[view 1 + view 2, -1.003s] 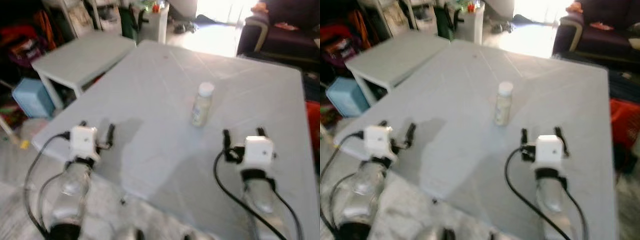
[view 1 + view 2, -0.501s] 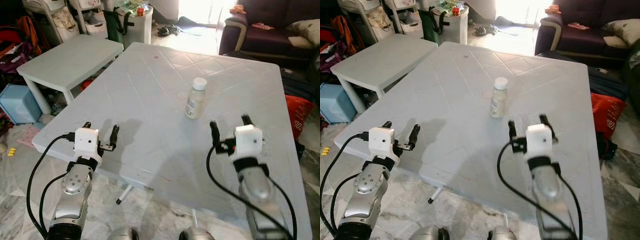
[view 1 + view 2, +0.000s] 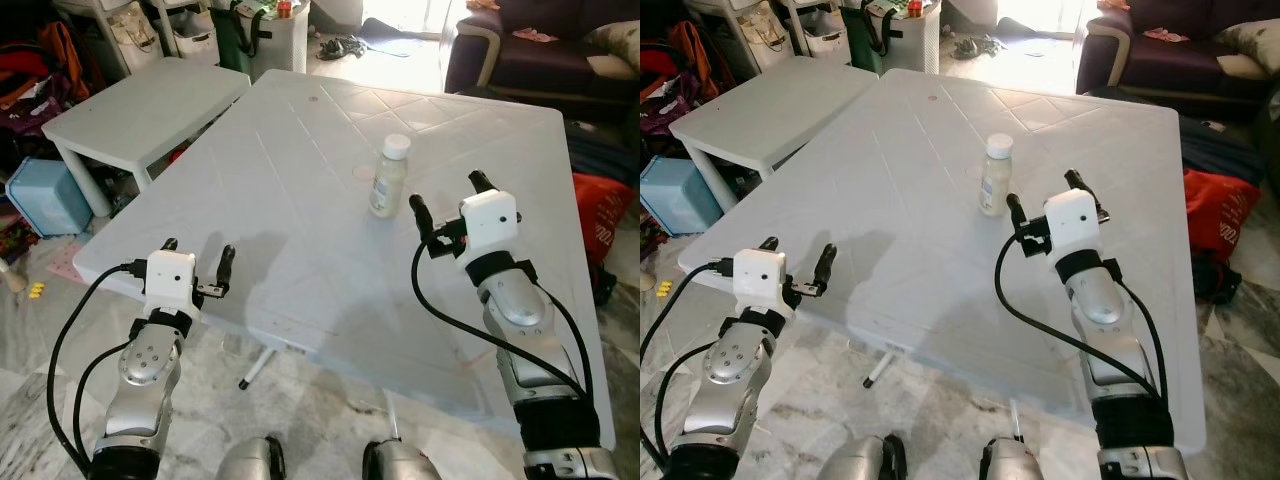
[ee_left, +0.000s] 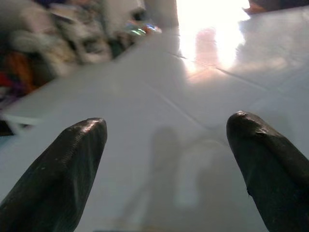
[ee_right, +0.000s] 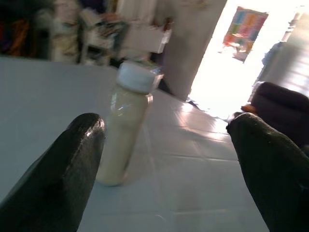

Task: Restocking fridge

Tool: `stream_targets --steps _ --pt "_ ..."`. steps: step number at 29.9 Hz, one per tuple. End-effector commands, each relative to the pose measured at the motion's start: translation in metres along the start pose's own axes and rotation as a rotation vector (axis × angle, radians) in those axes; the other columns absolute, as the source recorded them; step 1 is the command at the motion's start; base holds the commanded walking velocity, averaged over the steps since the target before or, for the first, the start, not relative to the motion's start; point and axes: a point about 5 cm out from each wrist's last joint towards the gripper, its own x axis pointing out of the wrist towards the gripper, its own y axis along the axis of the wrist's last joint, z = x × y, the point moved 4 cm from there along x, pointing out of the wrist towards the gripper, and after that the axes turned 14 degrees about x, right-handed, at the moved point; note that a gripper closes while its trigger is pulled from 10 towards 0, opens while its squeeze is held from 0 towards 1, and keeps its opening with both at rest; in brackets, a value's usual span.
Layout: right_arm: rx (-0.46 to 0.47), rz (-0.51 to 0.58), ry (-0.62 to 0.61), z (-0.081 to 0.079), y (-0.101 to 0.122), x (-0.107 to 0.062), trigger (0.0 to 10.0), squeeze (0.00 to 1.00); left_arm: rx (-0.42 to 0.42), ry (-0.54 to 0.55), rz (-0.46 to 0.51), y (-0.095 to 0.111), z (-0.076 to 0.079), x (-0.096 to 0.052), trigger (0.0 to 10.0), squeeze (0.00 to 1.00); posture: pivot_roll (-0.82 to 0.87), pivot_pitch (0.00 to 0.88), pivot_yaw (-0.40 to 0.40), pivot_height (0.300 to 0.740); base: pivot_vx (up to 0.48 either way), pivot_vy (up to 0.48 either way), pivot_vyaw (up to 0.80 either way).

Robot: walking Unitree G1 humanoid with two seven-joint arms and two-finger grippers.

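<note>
Over on the left, the left gripper (image 3: 197, 270) hovers at the near edge of the white table (image 3: 300, 200), its two black fingers spread wide with nothing between them, just bare tabletop ahead of it. Moving across, a small bottle (image 3: 388, 177) with a white cap and pale cream contents stands upright near the middle of the table, toward the far side. The right gripper (image 3: 446, 200) sits just beside it, low over the table; from that gripper the bottle lies at about ten o'clock, close but not touching. Its fingers are also held wide apart and empty, and in the right wrist view the bottle (image 5: 126, 122) stands nearer the one finger (image 5: 53, 179) than the other, still ahead of the tips rather than between them. Beyond the table, at roughly eleven o'clock, stands a lower white side table (image 3: 140, 110).
</note>
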Motion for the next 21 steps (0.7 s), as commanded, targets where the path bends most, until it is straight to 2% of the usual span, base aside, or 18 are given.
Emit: stream_targets --steps 1,8,14,21 --pt "0.001 0.04 0.02 -0.003 0.013 0.012 10.0 0.0 0.009 0.006 -0.037 -0.009 -0.004 -0.007 10.0 0.0 -0.02 0.096 0.064 0.74 0.0 0.0 0.0" --pt "0.001 0.069 -0.008 0.007 0.019 0.016 10.0 0.0 0.015 -0.011 -0.041 -0.009 -0.003 -0.011 10.0 0.0 -0.01 0.103 0.071 0.74 0.0 0.0 0.0" --pt "-0.003 0.094 -0.02 0.005 0.019 0.011 10.0 0.0 0.01 -0.018 -0.035 -0.006 -0.001 -0.008 10.0 0.0 -0.02 0.104 0.074 0.74 0.0 0.0 0.0" --pt "-0.013 0.111 -0.065 0.012 0.02 0.005 10.0 0.0 0.002 -0.026 -0.033 -0.005 0.002 -0.008 10.0 0.0 -0.03 0.109 0.073 0.74 0.0 0.0 0.0"
